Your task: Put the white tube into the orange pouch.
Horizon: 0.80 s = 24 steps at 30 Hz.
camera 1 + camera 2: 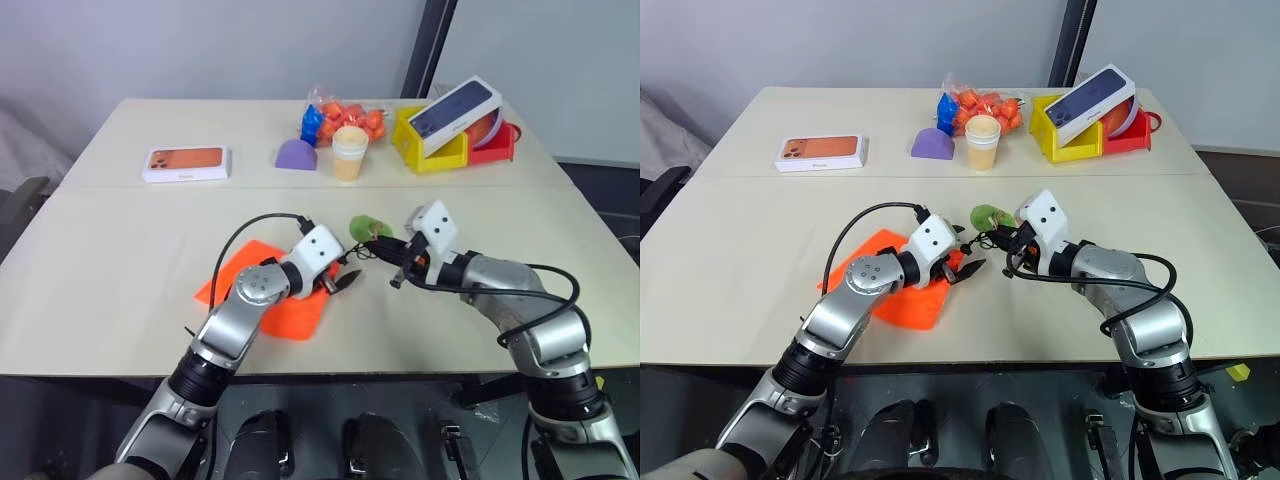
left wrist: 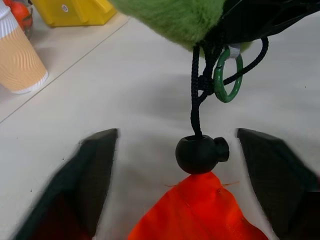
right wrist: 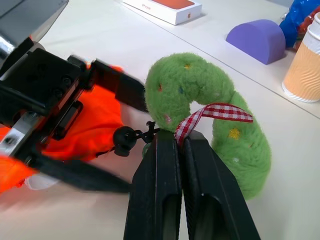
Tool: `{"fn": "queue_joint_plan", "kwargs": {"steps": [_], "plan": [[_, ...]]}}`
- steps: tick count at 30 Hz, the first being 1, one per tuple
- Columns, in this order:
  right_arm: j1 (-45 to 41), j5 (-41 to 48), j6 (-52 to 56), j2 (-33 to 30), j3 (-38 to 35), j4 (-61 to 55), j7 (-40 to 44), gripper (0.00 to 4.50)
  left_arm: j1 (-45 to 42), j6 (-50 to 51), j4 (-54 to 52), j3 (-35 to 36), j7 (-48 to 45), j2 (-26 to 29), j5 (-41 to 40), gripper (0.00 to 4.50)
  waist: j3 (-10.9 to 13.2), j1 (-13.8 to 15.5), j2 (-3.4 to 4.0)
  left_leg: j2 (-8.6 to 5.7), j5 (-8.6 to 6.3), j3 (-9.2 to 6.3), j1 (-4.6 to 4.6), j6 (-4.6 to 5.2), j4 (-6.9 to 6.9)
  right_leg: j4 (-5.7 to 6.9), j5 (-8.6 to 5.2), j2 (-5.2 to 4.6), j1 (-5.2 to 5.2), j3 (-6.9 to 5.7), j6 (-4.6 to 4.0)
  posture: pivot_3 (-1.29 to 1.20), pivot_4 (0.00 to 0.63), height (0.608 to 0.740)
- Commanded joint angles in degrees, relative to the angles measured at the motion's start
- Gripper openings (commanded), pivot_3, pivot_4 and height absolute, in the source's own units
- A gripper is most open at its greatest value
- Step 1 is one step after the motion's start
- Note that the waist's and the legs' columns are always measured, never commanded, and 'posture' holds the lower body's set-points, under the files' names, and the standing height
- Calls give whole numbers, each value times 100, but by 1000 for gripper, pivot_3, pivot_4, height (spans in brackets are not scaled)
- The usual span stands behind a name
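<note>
Orange pouch [image 1: 902, 285] lies flat on the near part of the surface [image 1: 740, 260], just left of centre, partly under the left arm. Its black cord [image 2: 196, 95] runs right from the pouch mouth through a round black toggle [image 2: 200, 154] to a fuzzy green tag [image 3: 210, 112] with a red-checked ribbon [image 3: 212, 114].

Left pincer [image 1: 962, 268] sits at the pouch's right end, fingers spread either side of the toggle and the orange tip; no contact visible in the left wrist view.

Right pincer [image 3: 180, 142] is pressed together, pinching the cord just beside the green tag, which is lifted off the surface.

White tube: cannot tell where it is.

Far side: white box [image 1: 821, 152], purple block [image 1: 934, 145], cup [image 1: 982, 141], yellow bin [image 1: 1065, 143].
</note>
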Motion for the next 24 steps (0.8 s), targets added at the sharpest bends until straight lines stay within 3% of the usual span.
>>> {"fn": "queue_joint_plan", "kwargs": {"steps": [1,4,11,15,24], "plan": [[-124,32,-30,-59,-8,-88,28,0,-4,-143,-66,59,-30,-29,-60,1673,0,0,0,0,0,0,0,0,0,0,0,0,0,0,0,0,150,740],[-112,31,-23,-58,-11,-111,27,0,-1,-162,-62,76,-42,-18,-69,239,0,0,0,0,0,0,0,0,0,0,0,0,0,0,0,0,150,740],[-146,-57,-88,-60,-66,-53,-66,0,59,2,-34,383,-318,141,-458,238,0,-5,0,0,0,0,0,0,0,0,0,0,0,0,0,0,150,740],[-434,-367,-205,-38,-212,387,-456,0,221,273,-185,761,-924,508,-1075,238,0,-30,1,0,0,1,1,0,0,1,0,-1,-1,0,0,0,150,740],[-621,-588,-338,12,-227,791,-755,0,447,504,-348,869,-1767,1471,-1543,238,1,-20,2,-1,2,6,-1,-6,-1,0,-1,-5,-2,0,2,0,150,740]]}}
